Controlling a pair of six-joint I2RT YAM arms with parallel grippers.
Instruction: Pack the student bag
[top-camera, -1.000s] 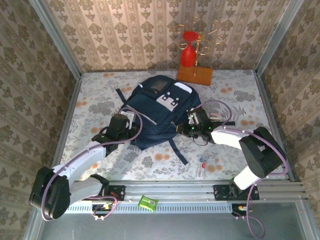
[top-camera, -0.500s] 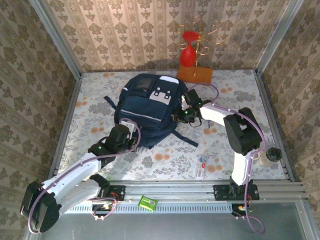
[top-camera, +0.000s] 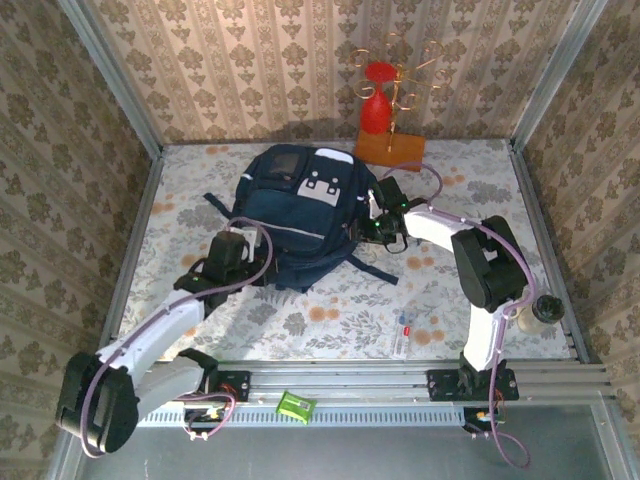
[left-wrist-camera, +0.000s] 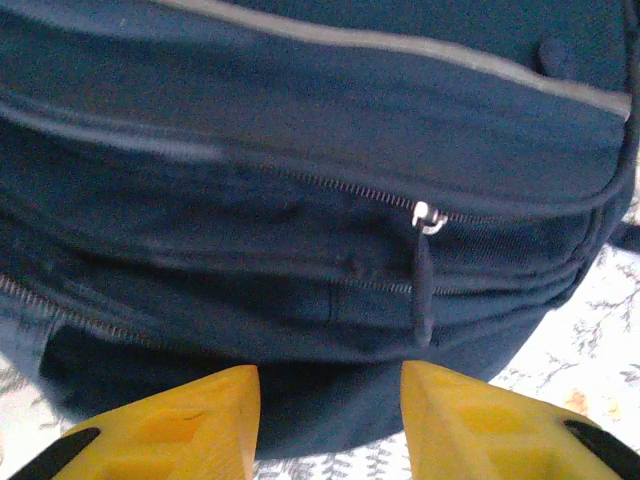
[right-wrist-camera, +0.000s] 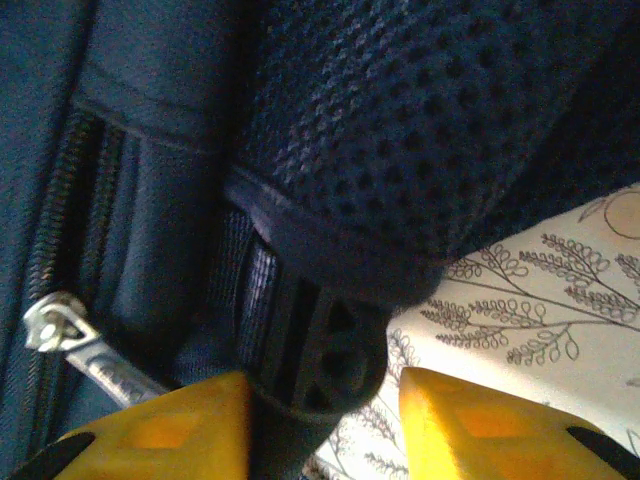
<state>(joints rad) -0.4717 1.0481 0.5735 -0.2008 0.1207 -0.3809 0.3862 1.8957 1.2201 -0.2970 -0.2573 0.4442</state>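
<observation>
l hand released at student bag edge; r hand released by its mesh side.

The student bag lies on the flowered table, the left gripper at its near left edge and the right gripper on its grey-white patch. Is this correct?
Not quite. The top external view shows the right gripper at the right edge of the student bag, not on its grey-white patch. The rest holds, left gripper and flowered table included.
</observation>
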